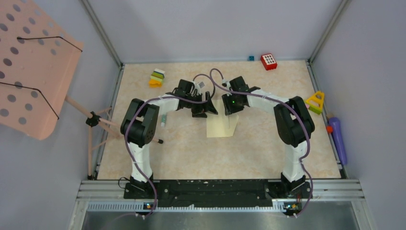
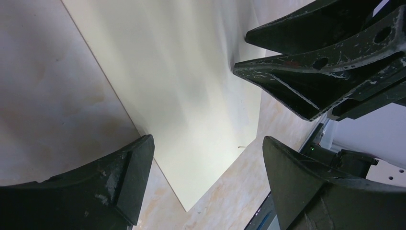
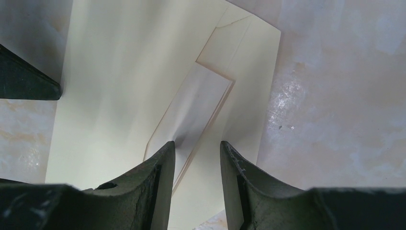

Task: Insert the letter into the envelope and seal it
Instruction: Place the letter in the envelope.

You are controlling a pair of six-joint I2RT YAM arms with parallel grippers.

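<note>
Both arms reaching in over the middle of the table (image 1: 268, 153), meeting at the far end of the envelope (image 1: 221, 127), lying flat there, pale yellow against the mottled top. Left gripper (image 2: 208, 143) spread wide, nothing between its fingers, poised low over the envelope's plain face with one corner showing just below. Probably there to pin the body down against sliding. Right gripper (image 3: 197, 146) narrowed around the letter (image 3: 194, 103), a whitish panel sticking out of the pocket over the open flap. Biting, or merely straddling? Cannot tell, with a sliver of gap showing between the pads. A sensible split if so: one side anchoring, the other working the letter. Now the trouble spots. Letter only partly inside the envelope, its edge still out over the flap. From above, both wrists covering the envelope's far end, but the open flap still visible in that view. Left wrist view cropping most of the outline. Letter being pushed in or drawn out — not readable. Contact between left fingers and paper equally unclear.
</note>
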